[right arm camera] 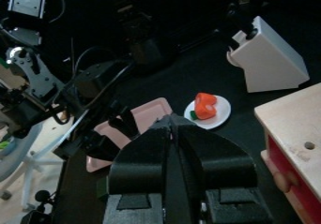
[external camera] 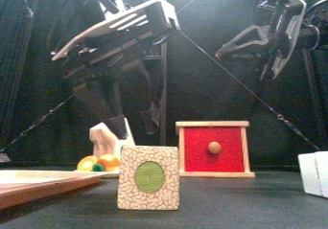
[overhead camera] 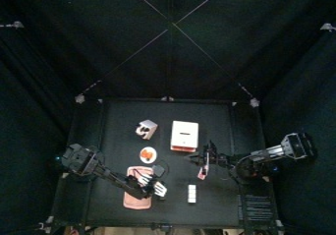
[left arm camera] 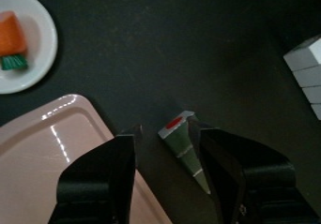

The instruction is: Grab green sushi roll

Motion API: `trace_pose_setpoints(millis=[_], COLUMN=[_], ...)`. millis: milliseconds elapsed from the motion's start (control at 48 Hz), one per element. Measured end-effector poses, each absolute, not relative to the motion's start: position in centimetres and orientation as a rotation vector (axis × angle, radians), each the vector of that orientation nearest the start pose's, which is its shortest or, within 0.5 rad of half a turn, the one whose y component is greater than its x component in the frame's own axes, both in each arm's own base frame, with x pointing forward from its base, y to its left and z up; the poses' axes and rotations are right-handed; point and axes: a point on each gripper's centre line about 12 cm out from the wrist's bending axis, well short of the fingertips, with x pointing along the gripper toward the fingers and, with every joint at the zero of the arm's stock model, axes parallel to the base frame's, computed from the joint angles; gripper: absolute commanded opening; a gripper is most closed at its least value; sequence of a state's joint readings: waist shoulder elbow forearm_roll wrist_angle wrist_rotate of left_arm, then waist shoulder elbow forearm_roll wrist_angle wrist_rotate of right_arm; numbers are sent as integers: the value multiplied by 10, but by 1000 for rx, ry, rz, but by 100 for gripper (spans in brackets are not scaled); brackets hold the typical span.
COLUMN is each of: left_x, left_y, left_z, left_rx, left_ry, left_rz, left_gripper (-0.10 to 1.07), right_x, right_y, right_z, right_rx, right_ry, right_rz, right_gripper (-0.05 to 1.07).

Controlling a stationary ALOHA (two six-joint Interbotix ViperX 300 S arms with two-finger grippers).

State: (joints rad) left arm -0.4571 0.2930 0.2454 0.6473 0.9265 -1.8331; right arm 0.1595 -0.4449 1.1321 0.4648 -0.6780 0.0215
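Green roll (left arm camera: 182, 145) sits between the left gripper (left arm camera: 167, 162) jaws, spread wide. Right gripper (right arm camera: 183, 162) pressed together, idle.

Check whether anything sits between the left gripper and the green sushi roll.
Nothing visible does. The left gripper hangs open above the green sushi roll, which shows on the table between its jaws. The pink board lies close beside, not between.

pink board (left arm camera: 56, 162): cut off at frame edge | white plate (left arm camera: 38, 40): partly out of frame | white block (external camera: 316, 173): cropped
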Motion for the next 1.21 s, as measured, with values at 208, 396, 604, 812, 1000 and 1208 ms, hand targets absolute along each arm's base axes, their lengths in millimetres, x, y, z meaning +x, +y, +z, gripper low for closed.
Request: trace_pose_setpoints(millis=[208, 396, 604, 812, 1000, 1208], left_x=[411, 411, 415, 419, 419, 420], left_y=[-150, -162, -169, -171, -171, -169], left_z=[136, 135, 127, 128, 127, 124], left_rx=[-639, -669, -698, -708, -701, -699], left_ry=[908, 930, 954, 949, 946, 948], left_rz=[802, 793, 803, 793, 791, 797], left_gripper=[81, 81, 82, 83, 92, 97], right_x=[267, 266, 265, 266, 266, 266], right_y=[9, 9, 9, 8, 8, 8], right_z=[226, 226, 226, 226, 226, 227], right_rx=[382, 383, 384, 384, 385, 386], right_ry=[30, 29, 29, 29, 29, 27], right_rz=[-137, -137, -137, -139, -140, -139], right_gripper=[51, 51, 51, 51, 51, 51])
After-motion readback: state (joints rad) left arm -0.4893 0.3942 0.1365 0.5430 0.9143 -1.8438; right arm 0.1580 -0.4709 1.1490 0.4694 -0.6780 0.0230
